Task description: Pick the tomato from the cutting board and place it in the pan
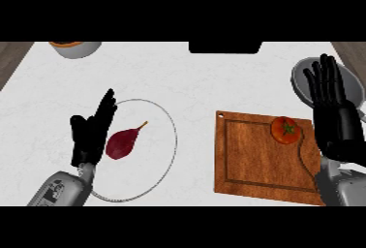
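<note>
Tomato on the board, both hands released

The cutting board [265,160] lies at the bench's near right, the pan [306,77] beyond it, a plate [168,126] with a beet [123,143] left. The right hand [334,121], fingers straight, overlaps board and pan beside the tomato [286,130] at the board's far right corner; the left hand [91,131] is relaxed over the plate.

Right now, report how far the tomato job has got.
Nothing looks done yet: the tomato sits on the board, not in the pan. In hand: the right robot hand is open beside the tomato, partly over the pan, holding nothing. The left robot hand is open by the plate. Left: grasp, carry, place.
</note>
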Tool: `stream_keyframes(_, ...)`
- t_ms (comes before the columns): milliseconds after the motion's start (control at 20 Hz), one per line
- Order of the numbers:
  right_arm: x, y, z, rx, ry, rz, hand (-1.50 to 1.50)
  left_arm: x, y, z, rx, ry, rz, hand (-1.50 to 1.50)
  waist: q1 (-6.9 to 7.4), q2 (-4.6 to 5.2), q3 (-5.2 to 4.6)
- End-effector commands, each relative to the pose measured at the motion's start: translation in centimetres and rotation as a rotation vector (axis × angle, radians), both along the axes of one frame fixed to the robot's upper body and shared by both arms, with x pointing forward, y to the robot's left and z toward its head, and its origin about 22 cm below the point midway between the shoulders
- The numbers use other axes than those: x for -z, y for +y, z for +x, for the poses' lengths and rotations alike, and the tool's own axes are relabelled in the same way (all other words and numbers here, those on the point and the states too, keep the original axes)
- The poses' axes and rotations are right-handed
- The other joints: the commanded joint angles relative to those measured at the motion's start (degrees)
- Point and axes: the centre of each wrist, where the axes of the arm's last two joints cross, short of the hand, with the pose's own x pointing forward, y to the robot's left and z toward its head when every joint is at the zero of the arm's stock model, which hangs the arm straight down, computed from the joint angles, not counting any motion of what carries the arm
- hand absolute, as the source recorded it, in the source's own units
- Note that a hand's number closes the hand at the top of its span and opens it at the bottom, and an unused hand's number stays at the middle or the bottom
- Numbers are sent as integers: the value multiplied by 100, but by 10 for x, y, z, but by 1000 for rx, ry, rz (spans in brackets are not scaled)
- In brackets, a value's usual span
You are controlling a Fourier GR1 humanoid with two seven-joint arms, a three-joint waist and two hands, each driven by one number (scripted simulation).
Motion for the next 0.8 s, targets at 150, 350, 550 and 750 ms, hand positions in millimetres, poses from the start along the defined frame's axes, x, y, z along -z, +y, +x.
stream_keyframes(150, -33, 4, 34, -168, 10, -463, 150, -9, -13, 2, 132, -22, -117, 0, 144, 130, -33)
stream_keyframes(350, -59, -45, 38, 40, -101, -1030, 150, -7, -30, -7, 218, 42, -204, 0, 172, 143, -80)
stream_keyframes(550, -21, -32, 56, -10, -253, -892, -150, 9, -18, -22, 240, 74, -254, 0, 65, 123, -5)
stream_keyframes(750, -31, -19, 49, -103, -219, -1034, -150, 5, 1, -26, 217, 56, -247, 0, -13, 86, -12)
